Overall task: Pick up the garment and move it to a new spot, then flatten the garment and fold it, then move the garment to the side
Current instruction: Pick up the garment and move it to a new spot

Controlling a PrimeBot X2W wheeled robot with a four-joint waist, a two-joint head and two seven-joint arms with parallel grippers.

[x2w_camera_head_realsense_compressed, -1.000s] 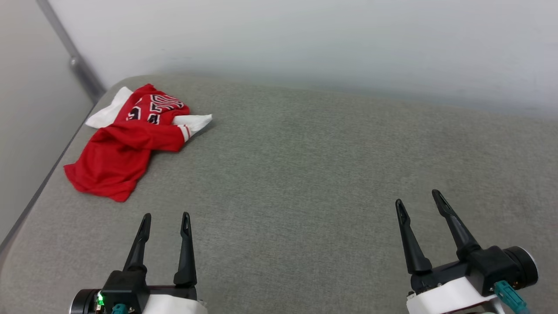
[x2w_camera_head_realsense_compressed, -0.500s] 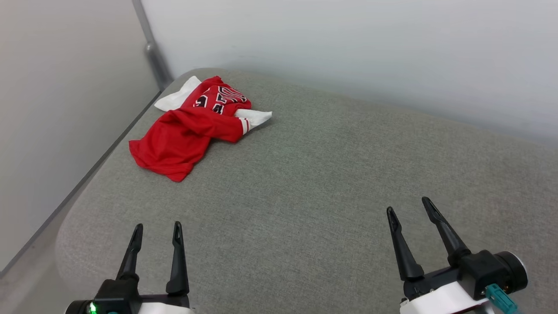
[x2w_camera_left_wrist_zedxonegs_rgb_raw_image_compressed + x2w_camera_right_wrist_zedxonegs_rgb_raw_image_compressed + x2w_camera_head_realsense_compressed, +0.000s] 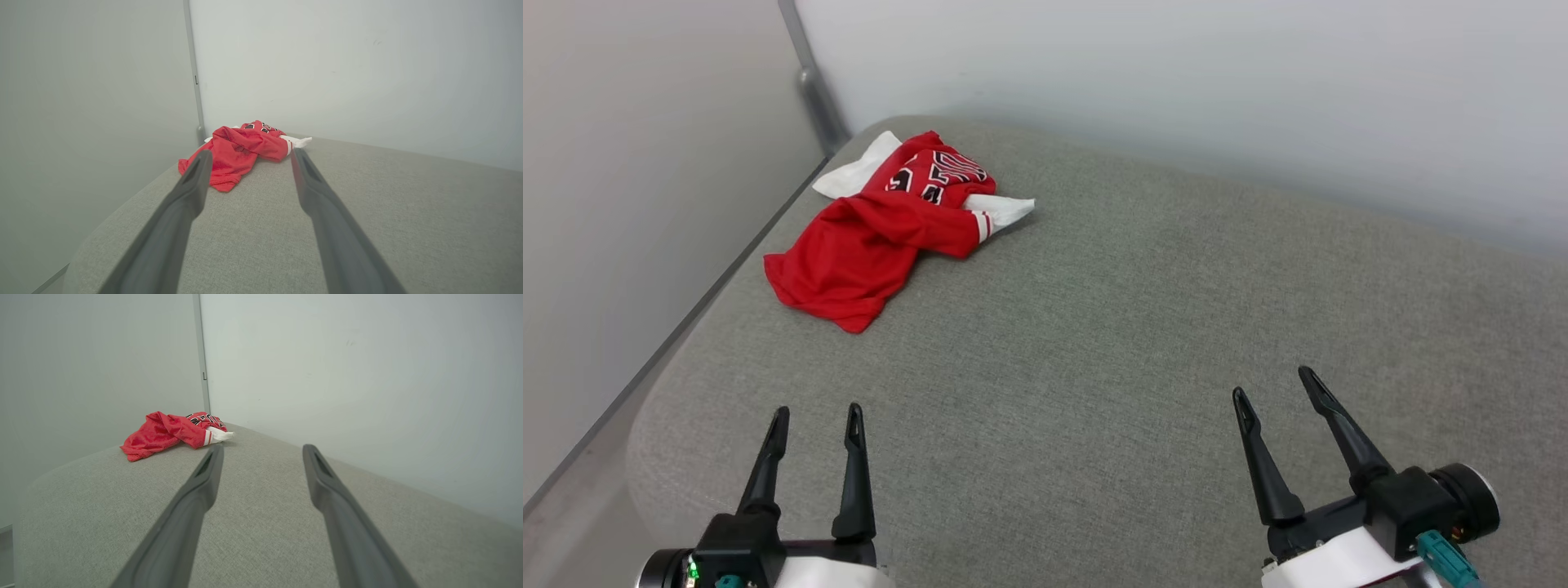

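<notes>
The shirt [image 3: 874, 237] lies crumpled in the far left corner of the grey pad [image 3: 1094, 343], close to where the pale walls [image 3: 1176, 73] meet at a metal strip [image 3: 810, 90]. The head view looks down on it from above. A white sleeve pokes out on either side, a striped cuff edges the nearer one, and black white-edged lettering faces up on the far part, too creased to read. That view also has both grippers low in front, well apart from the shirt and from each other. The left gripper [image 3: 817, 410] and the right gripper [image 3: 1273, 382] each have their two fingers spread with nothing between them. The left wrist view, low over the pad, has the shirt straight ahead between the fingers [image 3: 192, 183]; there the cloth humps up in a ridge, its red hem trailing nearer. The right wrist view has the shirt off to its left, the white sleeve and cuff turned toward it, with bare pad running to the walls.
</notes>
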